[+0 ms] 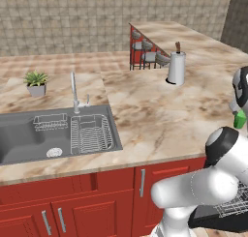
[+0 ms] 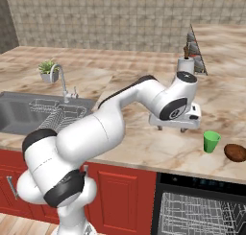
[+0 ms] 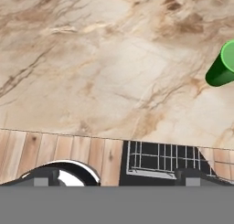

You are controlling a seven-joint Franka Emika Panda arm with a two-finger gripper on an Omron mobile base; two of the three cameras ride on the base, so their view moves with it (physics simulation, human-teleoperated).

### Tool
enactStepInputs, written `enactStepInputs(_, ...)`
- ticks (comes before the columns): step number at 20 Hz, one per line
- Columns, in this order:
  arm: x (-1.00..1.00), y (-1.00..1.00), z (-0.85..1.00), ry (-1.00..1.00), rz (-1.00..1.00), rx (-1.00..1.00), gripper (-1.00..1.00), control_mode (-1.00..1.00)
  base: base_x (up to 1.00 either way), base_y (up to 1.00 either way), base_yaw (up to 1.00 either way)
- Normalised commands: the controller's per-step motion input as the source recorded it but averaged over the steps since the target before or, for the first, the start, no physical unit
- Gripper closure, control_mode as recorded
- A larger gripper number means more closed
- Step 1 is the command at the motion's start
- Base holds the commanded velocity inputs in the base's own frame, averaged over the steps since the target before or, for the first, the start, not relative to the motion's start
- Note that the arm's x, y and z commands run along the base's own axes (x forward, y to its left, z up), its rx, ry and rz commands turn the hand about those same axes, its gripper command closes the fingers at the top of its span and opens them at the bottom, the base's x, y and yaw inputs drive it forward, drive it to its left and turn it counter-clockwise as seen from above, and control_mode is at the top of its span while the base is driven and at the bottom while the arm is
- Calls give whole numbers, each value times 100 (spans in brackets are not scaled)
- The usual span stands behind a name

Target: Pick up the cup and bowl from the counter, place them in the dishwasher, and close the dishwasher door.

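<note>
A: Any brand, label or writing to read?

B: None that I can make out. The strip at the top of the dishwasher (image 2: 202, 207) has small marks in the right base view, too small to read.

A: Where is the cup?

B: The green cup (image 2: 211, 142) stands upright on the counter (image 2: 144, 147), near its front edge, above the dishwasher. The brown bowl (image 2: 235, 152) lies just beside the cup, on the side away from the sink (image 1: 29, 134).

A: And the hand?

B: The hand (image 2: 171, 128) hangs over the counter between the sink and the cup, apart from both. Its fingers stand spread wide, with nothing between them.

A: What does one view give that another doesn't?

B: The left base view shows the sink's wire basket (image 1: 92, 133), the faucet (image 1: 75, 93) and a small potted plant (image 1: 36, 82) behind the sink, plus a white paper towel roll (image 1: 176, 68) farther back. The right base view shows the dishwasher's pale wire rack (image 2: 202, 215) under the cup. The hand view looks straight down past the counter edge to that rack and a wooden floor (image 3: 59, 154).
</note>
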Motion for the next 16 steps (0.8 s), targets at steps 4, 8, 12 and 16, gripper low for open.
enactStepInputs(4, 3, -24, -11, 0, 1, 0, -100, -100, 0, 0, 0)
enactStepInputs(8, 9, -24, -14, 0, 0, 0, -100, -100, 0, 0, 0)
enactStepInputs(12, 20, -23, -20, 0, 0, 0, -100, -100, 0, 0, 0)
enactStepInputs(16, 26, -19, -20, 0, 0, 0, -100, -100, 0, 0, 0)
